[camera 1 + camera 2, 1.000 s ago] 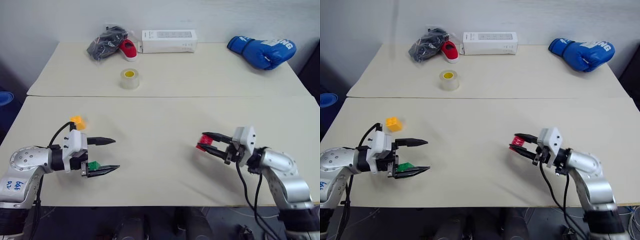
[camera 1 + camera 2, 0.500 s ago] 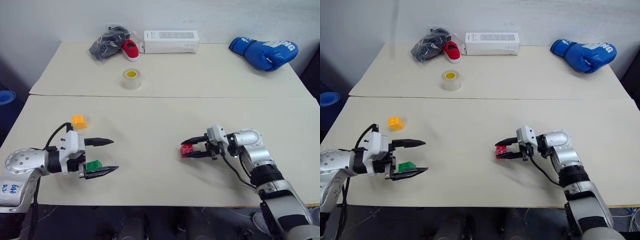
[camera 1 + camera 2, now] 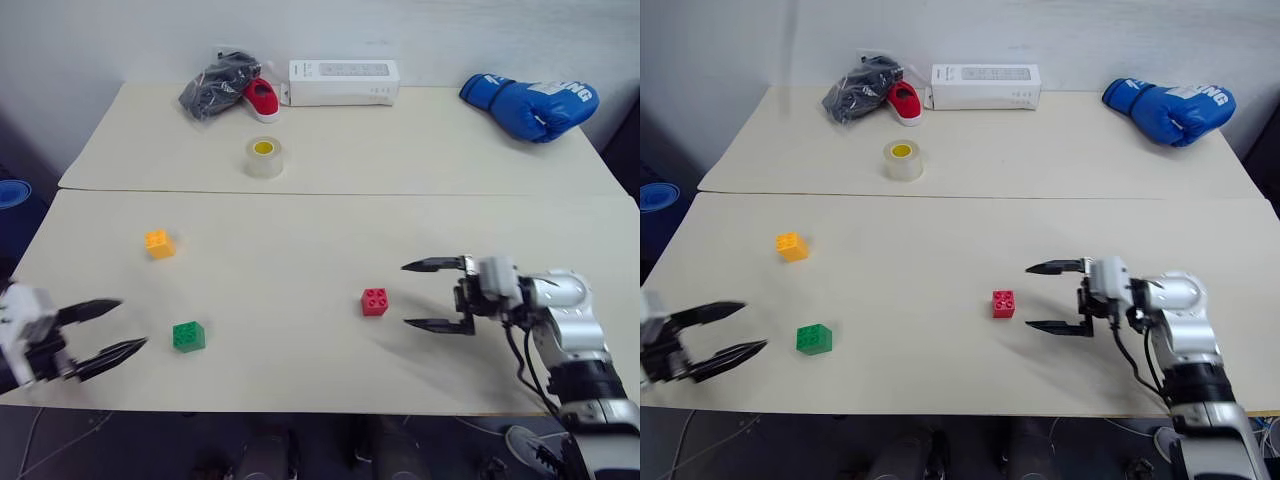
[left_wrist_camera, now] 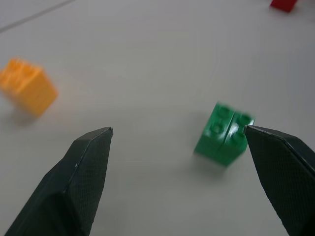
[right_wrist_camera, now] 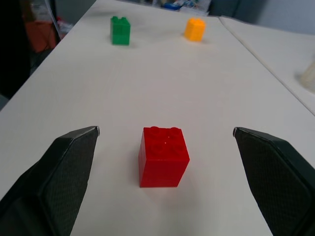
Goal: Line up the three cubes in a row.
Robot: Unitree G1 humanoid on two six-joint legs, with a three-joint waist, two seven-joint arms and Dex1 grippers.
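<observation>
Three studded cubes rest apart on the near cream table. The red cube (image 3: 375, 301) stands near the middle, free, just left of my open right gripper (image 3: 428, 296), whose fingertips point at it across a short gap. Toward the front left stands the green cube (image 3: 188, 336). The orange-yellow cube (image 3: 159, 243) lies farther back on the left. My left gripper (image 3: 115, 327) hangs open at the table's left front edge, a little left of the green cube. The right wrist view shows the red cube (image 5: 163, 156) between open fingers; the left wrist view shows the green cube (image 4: 224, 133) beside one fingertip.
A clear tape roll (image 3: 263, 157) with a yellow core sits on the far table. Behind it lie a dark bag with a red shoe (image 3: 230, 87), a white box (image 3: 343, 82) and a blue boxing glove (image 3: 530, 104). A seam (image 3: 340, 193) joins the two tables.
My right gripper set the red cube on the table, opened and drew back to the right. My left gripper pulled away to the left, leaving the green cube uncovered.
</observation>
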